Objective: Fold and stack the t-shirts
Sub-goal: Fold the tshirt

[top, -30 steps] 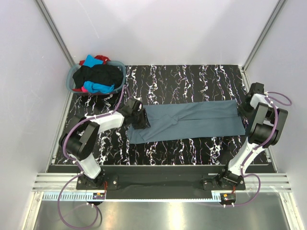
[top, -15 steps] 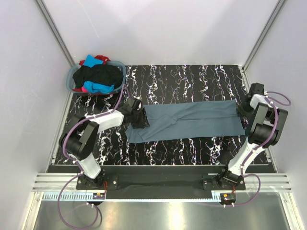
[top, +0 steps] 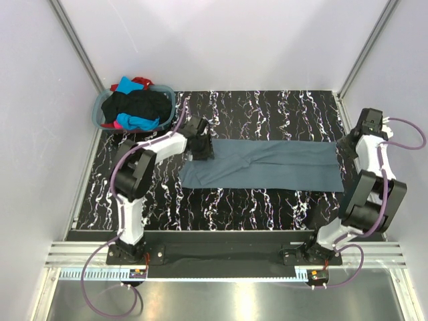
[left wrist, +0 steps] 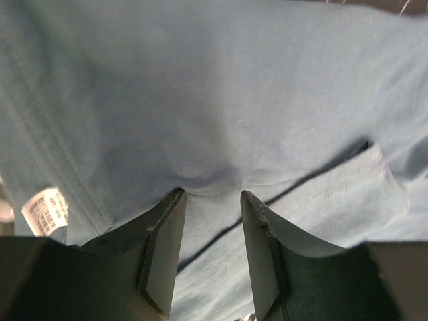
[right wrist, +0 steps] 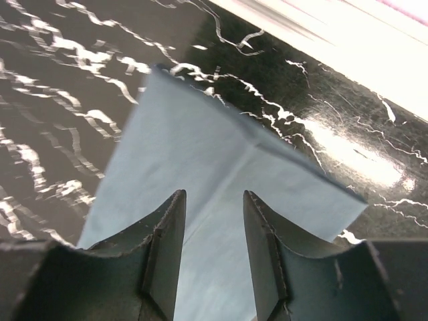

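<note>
The slate blue-grey t-shirt [top: 267, 166] lies flat on the black marbled table [top: 254, 110], folded into a long strip running left to right. My left gripper [top: 202, 151] is at its left end. In the left wrist view the gripper [left wrist: 212, 195] is open, its tips pressing on the fabric [left wrist: 221, 100], with the white neck label [left wrist: 45, 210] at the left. My right gripper [top: 348, 144] is at the strip's right end. In the right wrist view it [right wrist: 212, 194] is open well above the cloth [right wrist: 200, 174], near a corner.
A round grey-blue laundry basket [top: 99, 112] stands at the back left of the table. It holds a black tee [top: 142, 103], a turquoise one [top: 136, 122] and a red one [top: 140, 81]. White walls close in the table on three sides.
My left gripper moved toward the far side and a little right, taking the shirt's left end with it. The right arm swung farther back. The strip now lies straighter.
</note>
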